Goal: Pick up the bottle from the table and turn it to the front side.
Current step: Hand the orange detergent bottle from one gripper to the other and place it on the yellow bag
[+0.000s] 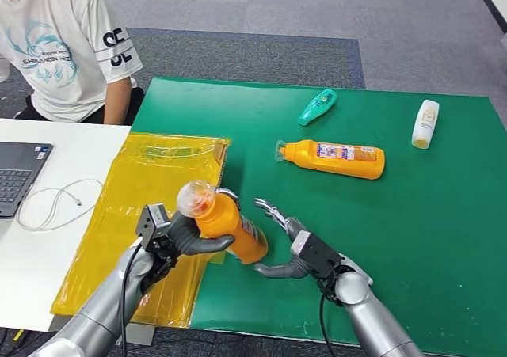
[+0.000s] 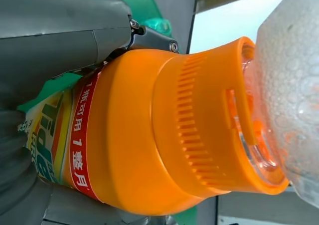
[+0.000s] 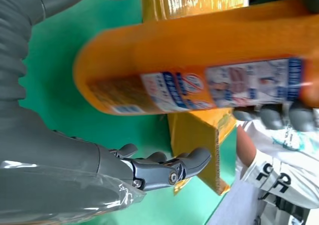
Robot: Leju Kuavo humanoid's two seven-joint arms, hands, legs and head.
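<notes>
An orange bottle (image 1: 230,226) with a clear domed cap is lifted off the green mat, held tilted with its cap up toward me. My left hand (image 1: 179,237) grips it around the neck and upper body; the left wrist view shows the orange bottle (image 2: 150,130) with a red label band, thumb and fingers (image 2: 150,38) wrapped round it. My right hand (image 1: 286,246) is open just right of the bottle's base, fingers spread, not touching it. In the right wrist view the orange bottle (image 3: 195,65) shows its printed back label above my right hand's fingers (image 3: 165,167).
A second orange bottle (image 1: 332,159) lies on the green mat (image 1: 418,246), with a teal bottle (image 1: 318,106) and a white bottle (image 1: 425,123) further back. A yellow-taped cardboard box lies left of the mat. A person (image 1: 66,44) sits behind a white table (image 1: 36,270) with a laptop (image 1: 18,175).
</notes>
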